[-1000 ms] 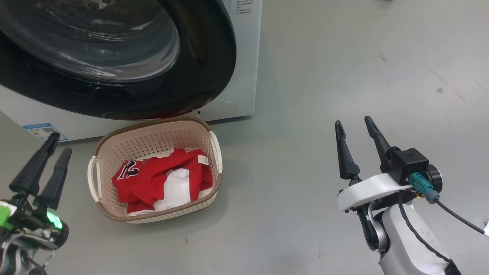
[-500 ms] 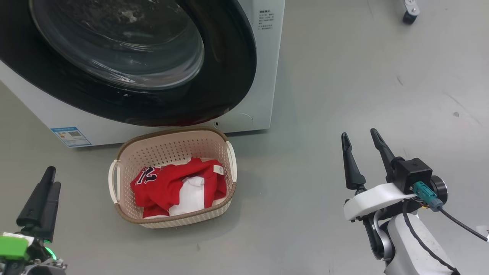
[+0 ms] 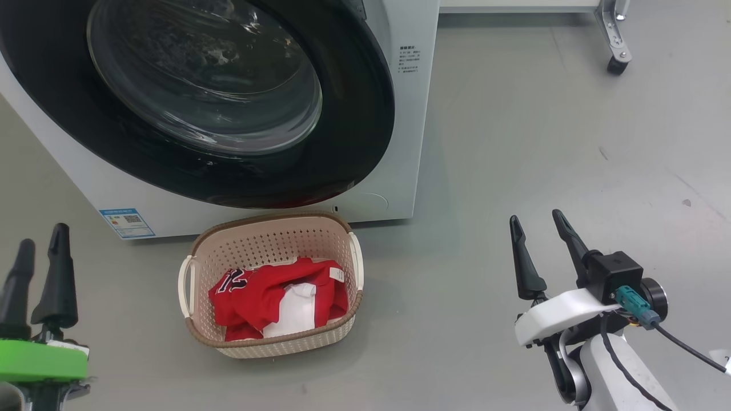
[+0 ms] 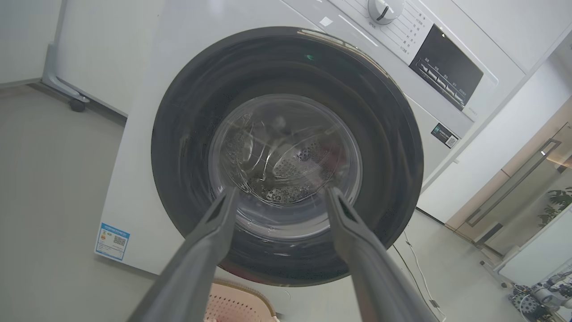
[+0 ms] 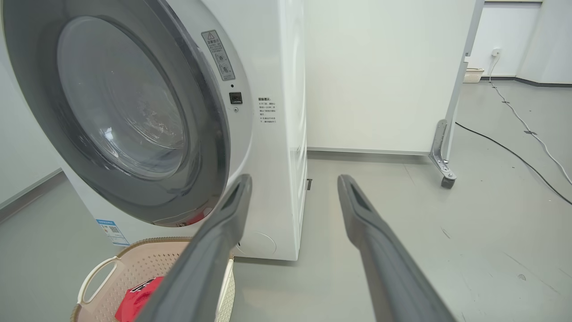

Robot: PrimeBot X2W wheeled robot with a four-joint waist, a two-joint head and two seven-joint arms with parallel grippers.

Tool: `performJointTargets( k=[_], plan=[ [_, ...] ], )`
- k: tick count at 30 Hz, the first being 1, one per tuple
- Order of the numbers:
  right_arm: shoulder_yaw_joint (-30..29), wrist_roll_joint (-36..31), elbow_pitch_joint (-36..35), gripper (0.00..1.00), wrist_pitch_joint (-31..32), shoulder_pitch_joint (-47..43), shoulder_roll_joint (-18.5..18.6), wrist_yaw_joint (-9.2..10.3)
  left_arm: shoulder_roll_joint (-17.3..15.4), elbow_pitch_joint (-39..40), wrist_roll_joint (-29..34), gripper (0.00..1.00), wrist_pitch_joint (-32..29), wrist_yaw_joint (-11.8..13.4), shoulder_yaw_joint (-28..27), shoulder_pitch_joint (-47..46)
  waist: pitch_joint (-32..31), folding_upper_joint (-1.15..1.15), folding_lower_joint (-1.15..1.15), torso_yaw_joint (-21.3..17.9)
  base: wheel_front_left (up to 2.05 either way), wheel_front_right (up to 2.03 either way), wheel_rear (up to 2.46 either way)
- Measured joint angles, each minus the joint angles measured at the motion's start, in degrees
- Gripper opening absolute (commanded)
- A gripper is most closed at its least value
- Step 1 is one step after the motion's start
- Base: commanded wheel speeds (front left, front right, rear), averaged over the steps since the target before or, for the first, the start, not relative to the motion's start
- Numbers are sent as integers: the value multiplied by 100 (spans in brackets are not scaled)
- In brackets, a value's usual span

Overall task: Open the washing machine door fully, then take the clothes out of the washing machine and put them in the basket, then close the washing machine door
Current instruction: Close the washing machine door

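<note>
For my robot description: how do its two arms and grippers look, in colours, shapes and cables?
The left gripper and right gripper each have two long, tapering black fingers. The left wrist bears a bright green plastic piece; the right, a curved white bracket, black box, teal plug and thin black cable.

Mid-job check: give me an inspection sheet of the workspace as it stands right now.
Surface: grey floor, a few scuff marks.
Job's things: red and white clothes lie in the basket, which stands on the floor before the washing machine. The washing machine door is swung across the opening, with the latch socket exposed beside its edge, so it is likely not fully shut.
Clutter: nothing seen.
Grippers: left gripper open, empty; right gripper open, empty; both apart from the basket.
Cables: black wrist cable on the right arm; floor cable further off.
Surroundings: white partition on a castor foot.
</note>
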State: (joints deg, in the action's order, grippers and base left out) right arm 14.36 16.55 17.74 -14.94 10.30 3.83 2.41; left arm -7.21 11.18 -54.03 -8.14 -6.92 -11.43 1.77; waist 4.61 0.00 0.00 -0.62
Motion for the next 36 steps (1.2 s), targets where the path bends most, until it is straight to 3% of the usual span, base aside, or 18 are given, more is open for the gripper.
performJointTargets(
  k=[8,16,24,36],
  plan=[
    [-51,-16,-4,100,0,-52,-2,-34,-215,-76,1704,100,794,-4,453,278,-67,0,0,-19,0,0,0],
    [-101,-18,46,100,0,-243,-7,-58,-248,-486,2853,100,1209,151,920,458,-182,0,0,-30,0,0,0],
    [-135,-19,87,100,0,-419,-18,-59,-110,-896,3230,100,1332,481,1154,706,-353,0,0,-48,0,0,0],
    [-159,-19,83,100,1,-526,-26,-79,-30,-1127,3446,100,1484,669,1317,713,-402,0,0,-57,0,0,0]
  ],
)
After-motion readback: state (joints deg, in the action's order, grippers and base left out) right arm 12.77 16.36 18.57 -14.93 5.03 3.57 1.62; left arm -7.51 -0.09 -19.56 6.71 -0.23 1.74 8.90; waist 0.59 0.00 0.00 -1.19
